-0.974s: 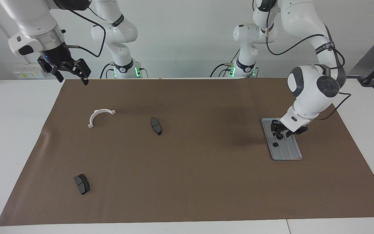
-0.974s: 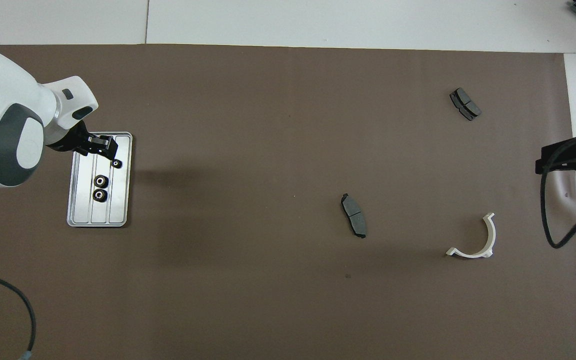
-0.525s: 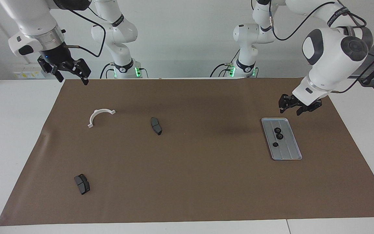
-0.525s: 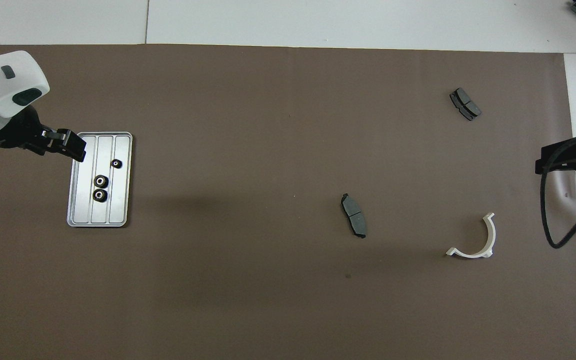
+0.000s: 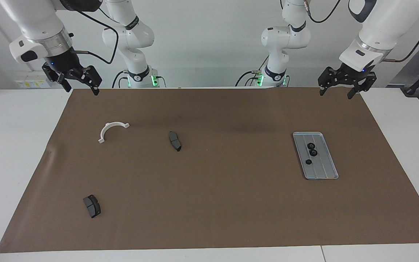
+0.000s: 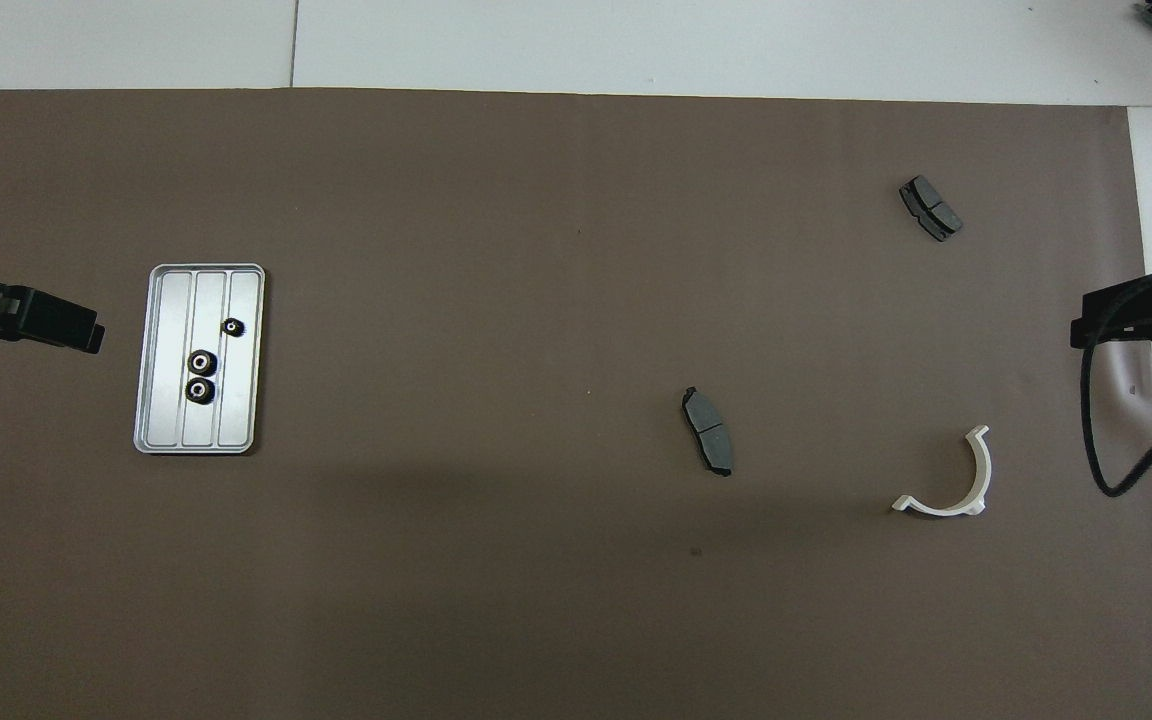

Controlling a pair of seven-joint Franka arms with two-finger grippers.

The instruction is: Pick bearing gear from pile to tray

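1. You see three gears (image 6: 201, 362) lying in the tray (image 6: 164, 420), toward the left arm's end of the table (image 5: 13, 145).
2. Your left end effector (image 5: 336, 90) hangs released and empty.
3. Your right end effector (image 5: 82, 88) waits, released too.

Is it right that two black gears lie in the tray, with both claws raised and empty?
Not quite: the overhead view shows three black gears in the tray, not two. The rest holds: the left claw and right claw are raised and empty.
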